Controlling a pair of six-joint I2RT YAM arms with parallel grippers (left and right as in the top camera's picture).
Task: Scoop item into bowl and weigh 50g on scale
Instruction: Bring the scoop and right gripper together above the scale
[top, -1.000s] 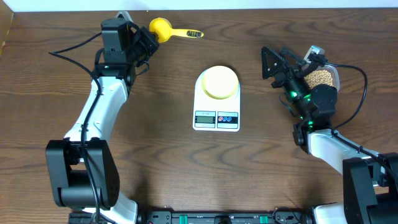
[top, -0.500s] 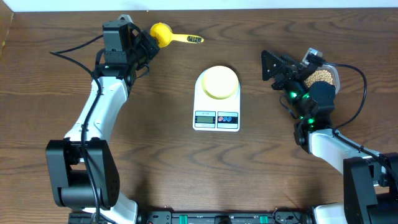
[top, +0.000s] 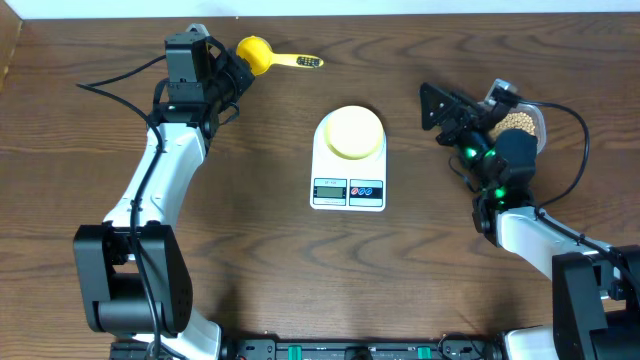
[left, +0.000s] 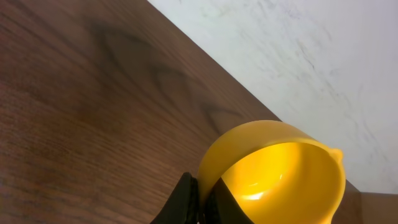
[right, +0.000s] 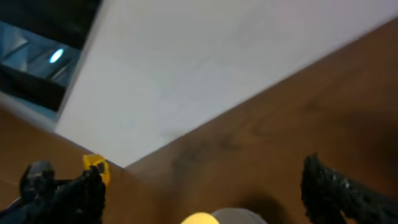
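The left claw (left: 201, 203) is clenched on the wall of the yellow scoop (left: 278, 173), at the table's far left edge, the cup's mouth empty. The right claw (top: 437, 108) is spread wide and grips nothing. Between the arms, the bowl (top: 352, 131) sits on the scale (top: 347, 190). The beans (top: 516, 122) lie heaped just behind the right wrist. The table (top: 260, 250) is dark brown wood with plain grain; past its far edge runs a white, faintly veined surface (left: 298, 56).

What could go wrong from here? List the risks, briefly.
1. The left hand pinches the scoop by its cup wall, not the handle; it may twist or slip when digging.
2. The beans sit tucked behind the right arm, far from the scoop; reaching them may clash arms.
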